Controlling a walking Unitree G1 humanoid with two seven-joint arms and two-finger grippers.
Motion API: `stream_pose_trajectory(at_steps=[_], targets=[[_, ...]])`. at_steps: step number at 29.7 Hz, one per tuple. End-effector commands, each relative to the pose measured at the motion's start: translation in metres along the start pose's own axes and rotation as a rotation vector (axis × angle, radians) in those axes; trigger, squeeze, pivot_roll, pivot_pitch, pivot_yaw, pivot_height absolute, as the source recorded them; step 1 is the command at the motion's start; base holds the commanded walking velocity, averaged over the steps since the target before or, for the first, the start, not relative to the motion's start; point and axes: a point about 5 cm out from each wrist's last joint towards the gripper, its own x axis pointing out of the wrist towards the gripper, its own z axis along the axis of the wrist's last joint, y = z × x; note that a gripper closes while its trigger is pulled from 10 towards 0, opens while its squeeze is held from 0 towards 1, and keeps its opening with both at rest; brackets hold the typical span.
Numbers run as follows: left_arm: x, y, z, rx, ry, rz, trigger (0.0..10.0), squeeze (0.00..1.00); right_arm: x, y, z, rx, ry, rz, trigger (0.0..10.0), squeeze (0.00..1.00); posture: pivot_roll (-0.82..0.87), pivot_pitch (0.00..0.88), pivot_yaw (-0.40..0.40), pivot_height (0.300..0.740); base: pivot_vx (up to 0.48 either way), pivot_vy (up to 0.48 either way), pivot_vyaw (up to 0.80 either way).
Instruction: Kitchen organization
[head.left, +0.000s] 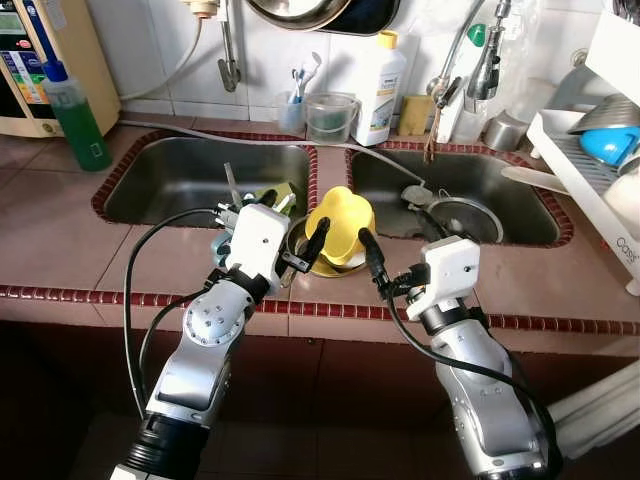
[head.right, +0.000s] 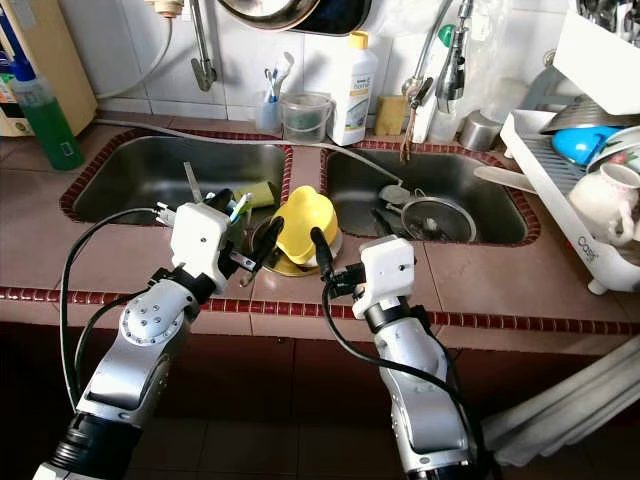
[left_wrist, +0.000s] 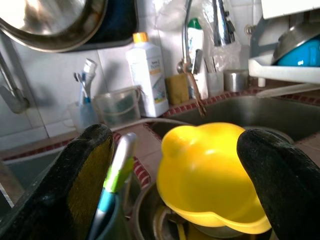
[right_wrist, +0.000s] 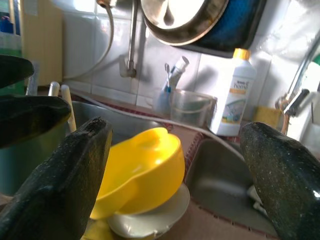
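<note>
Both pincers hang spread at the front edge of the tiled table (head.left: 70, 250), holding nothing: the left pincer (head.left: 305, 250) just beside the near left side of a yellow bowl (head.left: 342, 225), the right pincer (head.left: 372, 258) just beside its near right side, so the bowl lies between them. That bowl sits tilted on a small stack of dishes on the strip between the two sinks, with what looks like a steel bowl (head.right: 262, 240) and a pale plate (right_wrist: 150, 217) beneath it. Close to the left pincer stands a cup of utensils (left_wrist: 117, 172). Beyond are the left sink (head.left: 200, 180) and right sink (head.left: 470, 195), then a white bottle (head.left: 380, 90) and a clear tub (head.left: 330, 117) against the wall, and a dish rack (head.left: 585, 165) off to the right. The step in hand appears to be reaching for the yellow bowl. Next, one pincer should probably ease forward over the rim and close on it without tipping the stack.
</note>
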Motion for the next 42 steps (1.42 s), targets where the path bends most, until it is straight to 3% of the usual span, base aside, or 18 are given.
stream_pose_trajectory(at_steps=[1,17,25,31,42], targets=[[0.006,-0.004,0.000,0.016,0.017,-0.026,10.0,0.00,-0.001,0.001,0.005,0.006,-0.011,-0.009,10.0,0.00,-0.18,0.069,-0.006,0.740,0.000,0.000,0.00],[0.025,0.005,0.000,0.077,0.059,0.039,10.0,0.00,-0.006,0.009,0.011,0.037,-0.004,0.001,10.0,0.00,-0.19,0.090,-0.006,0.740,0.000,0.000,0.00],[0.019,0.010,0.000,0.079,0.052,0.048,10.0,0.00,-0.020,0.023,0.009,0.089,0.022,0.168,10.0,0.00,-0.19,0.086,-0.007,0.740,0.000,0.000,0.00],[0.020,0.017,0.000,0.091,0.055,0.076,10.0,0.00,-0.022,0.024,0.009,0.075,0.036,0.194,10.0,0.00,-0.19,0.081,-0.007,0.740,0.000,0.000,0.00],[0.038,0.013,0.008,0.065,0.037,0.116,10.0,0.00,-0.022,0.027,0.009,0.072,0.041,0.202,10.0,0.00,-0.20,0.074,-0.005,0.740,0.000,0.000,0.00]])
